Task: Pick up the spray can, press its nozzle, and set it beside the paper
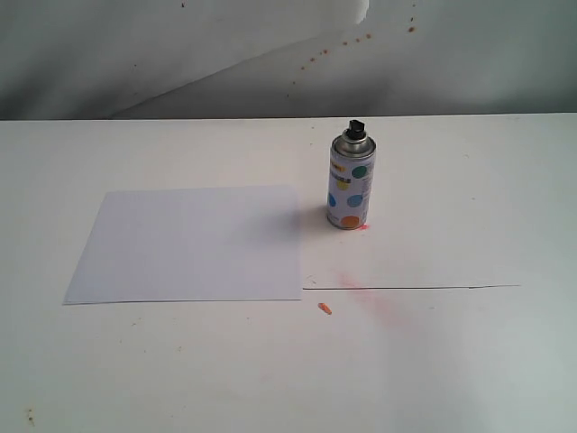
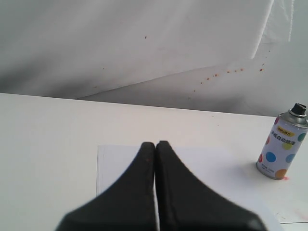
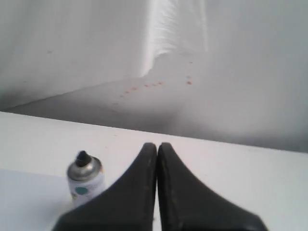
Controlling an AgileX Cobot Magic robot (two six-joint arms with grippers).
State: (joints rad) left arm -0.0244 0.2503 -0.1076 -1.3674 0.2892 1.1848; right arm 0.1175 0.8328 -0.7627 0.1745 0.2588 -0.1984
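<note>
The spray can [image 1: 351,182] stands upright on the white table, white with coloured dots and a silver shoulder, its black nozzle [image 1: 356,129] on top. Just left of it lies the paper [image 1: 189,244], flat, a small gap between them. Neither arm shows in the exterior view. In the left wrist view my left gripper [image 2: 156,144] is shut and empty above the paper [image 2: 125,163], with the spray can [image 2: 283,148] off to one side. My right gripper [image 3: 157,146] is also shut on nothing, and the spray can [image 3: 85,181] stands beside it, partly hidden by a finger.
A small orange scrap [image 1: 325,308] and a pinkish paint stain [image 1: 365,293] lie in front of the can. A thin seam line [image 1: 415,288] runs across the table. A grey-white backdrop [image 1: 270,54] with orange specks rises behind the table's far edge.
</note>
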